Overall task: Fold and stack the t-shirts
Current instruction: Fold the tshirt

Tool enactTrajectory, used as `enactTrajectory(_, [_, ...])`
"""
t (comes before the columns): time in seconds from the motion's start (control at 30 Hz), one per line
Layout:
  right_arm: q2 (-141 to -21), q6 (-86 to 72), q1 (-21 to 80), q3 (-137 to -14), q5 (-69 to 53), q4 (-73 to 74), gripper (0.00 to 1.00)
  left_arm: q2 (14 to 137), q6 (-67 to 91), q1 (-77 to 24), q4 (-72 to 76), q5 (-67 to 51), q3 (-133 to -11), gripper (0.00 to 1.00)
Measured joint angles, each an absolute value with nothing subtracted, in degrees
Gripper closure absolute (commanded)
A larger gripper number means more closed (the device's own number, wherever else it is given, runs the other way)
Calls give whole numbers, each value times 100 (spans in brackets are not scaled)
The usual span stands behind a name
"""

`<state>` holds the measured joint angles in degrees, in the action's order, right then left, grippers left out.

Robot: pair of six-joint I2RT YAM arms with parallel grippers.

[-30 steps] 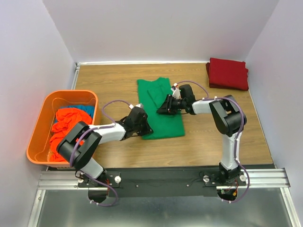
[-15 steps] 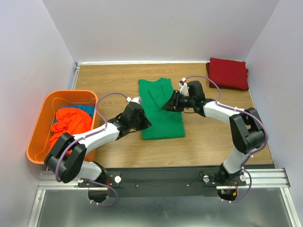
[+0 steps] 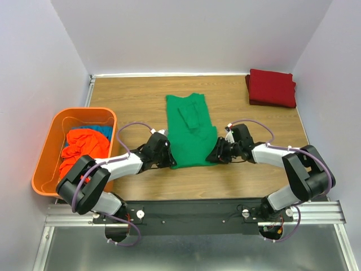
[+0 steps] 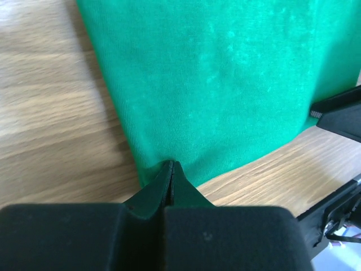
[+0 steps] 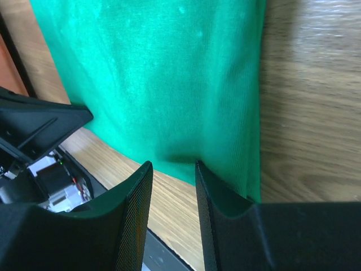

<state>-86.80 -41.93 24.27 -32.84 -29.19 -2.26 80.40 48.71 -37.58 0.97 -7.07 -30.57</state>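
The left gripper (image 4: 170,167) is pinched shut on the near-left hem of the green t-shirt (image 3: 192,132). The right gripper (image 5: 172,169) stands part-open, its 2 fingers straddling the near-right hem. The shirt lies flat in the middle of the table (image 3: 130,96), well apart from the folded dark red t-shirt (image 3: 272,87) at the far right corner.

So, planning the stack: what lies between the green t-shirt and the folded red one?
Only bare table, per the top view, separates the green t-shirt from the red t-shirt.
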Motion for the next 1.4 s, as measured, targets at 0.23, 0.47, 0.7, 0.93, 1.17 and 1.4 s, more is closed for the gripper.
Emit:
enactTrajectory(0.23, [-8471,-4294,2427,-3260,-2696,-104,56,8103,4862,-3758,187,-794,-3076,100])
enactTrajectory(0.47, [-7564,-4289,2359,-3389,-2224,792,55,7839,4626,-3669,-609,-652,-3330,85])
enactTrajectory(0.7, [-7295,-4261,2303,-3428,-1881,1584,56,7397,4611,-3612,-1378,-587,-3498,60])
enactTrajectory(0.93, [-7293,-4261,2303,-3301,-1669,1855,56,7275,4650,-3607,-1455,-720,-3330,60])
enactTrajectory(1.17, [-7297,-4263,2303,-3301,-1413,1859,56,7321,4762,-3607,-1188,-965,-3002,61])
enactTrajectory(1.4, [-7358,-4265,2303,-3282,-1170,1806,56,7330,4823,-3607,-954,-1020,-2915,63])
